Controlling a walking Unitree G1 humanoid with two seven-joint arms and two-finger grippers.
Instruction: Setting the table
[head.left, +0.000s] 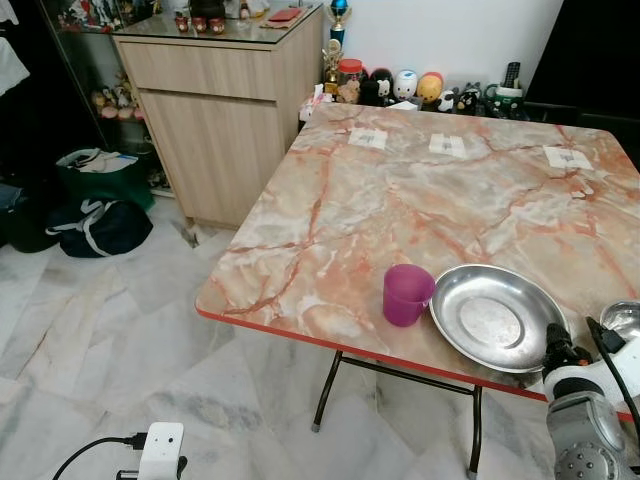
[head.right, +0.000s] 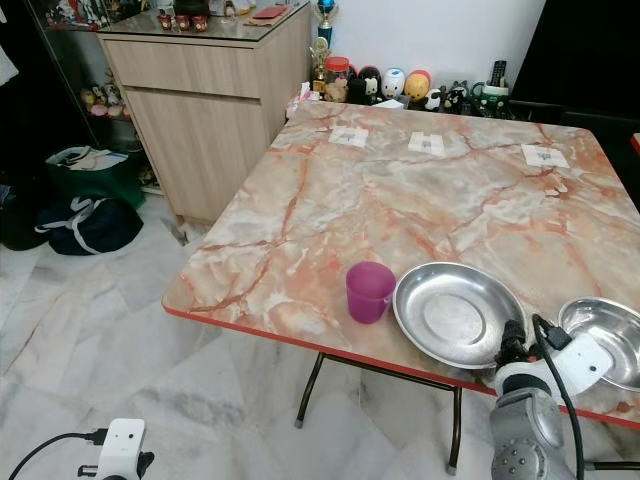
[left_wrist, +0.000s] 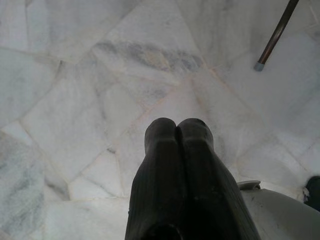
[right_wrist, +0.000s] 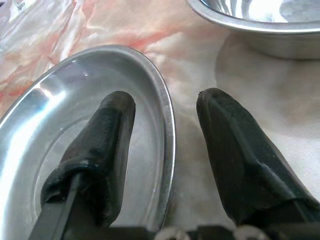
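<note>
A steel plate (head.left: 495, 316) lies near the front edge of the marble table (head.left: 400, 200), with a purple cup (head.left: 406, 294) just to its left. A steel bowl (head.right: 608, 338) sits to the plate's right. My right gripper (right_wrist: 165, 102) is open and straddles the plate's near rim (right_wrist: 167, 120), one finger above the plate's inside and one outside over the tabletop. My right arm (head.left: 585, 400) reaches up from the bottom right corner. My left gripper (left_wrist: 176, 131) hangs shut over the floor.
Three white paper squares (head.left: 447, 145) lie along the far side of the table, with figurines (head.left: 405, 85) behind them. A wooden cabinet (head.left: 220, 110) stands at the left with bags (head.left: 95, 215) on the floor. A white device (head.left: 160, 450) with a cable is part of my left arm, above the floor.
</note>
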